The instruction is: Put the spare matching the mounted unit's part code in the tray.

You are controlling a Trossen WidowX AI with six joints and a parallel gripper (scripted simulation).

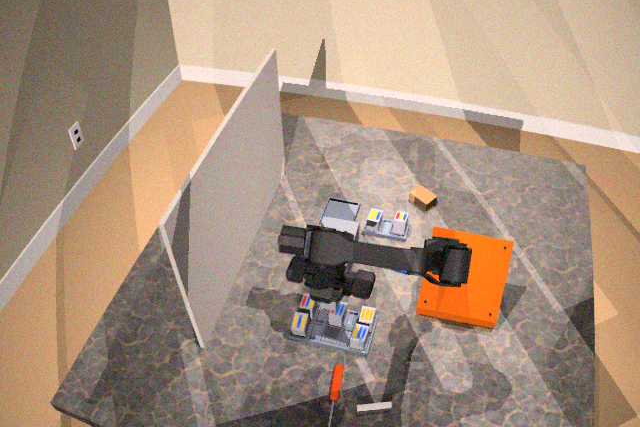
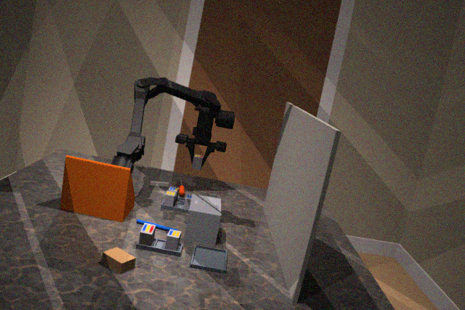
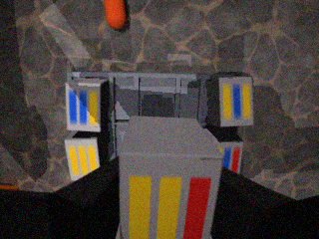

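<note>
My gripper (image 2: 197, 162) (image 3: 161, 164) is shut on a grey spare with yellow, yellow and red stripes, held upright well above the large rack (image 1: 330, 344) (image 3: 150, 76). The arm hides the fingertips in the top view. Several striped spares stand in that rack, among them a yellow-yellow-yellow one (image 1: 367, 314) (image 3: 82, 158) and a yellow-blue-yellow one (image 1: 299, 324) (image 3: 237, 102). A small rack (image 1: 385, 235) (image 2: 159, 251) holds two more striped blocks. The empty dark tray (image 1: 340, 209) (image 2: 208, 258) lies beside a tall grey box (image 2: 203, 223). No code shows on the box.
A tall upright panel (image 1: 227, 215) (image 2: 300, 186) stands beyond the box and tray. An orange wedge (image 1: 480, 277) (image 2: 95, 190) stands by the arm base. A blue rod (image 2: 157, 225), a wooden block (image 1: 422, 197) (image 2: 118, 259) and an orange-handled screwdriver (image 1: 336, 382) (image 3: 116, 12) lie about.
</note>
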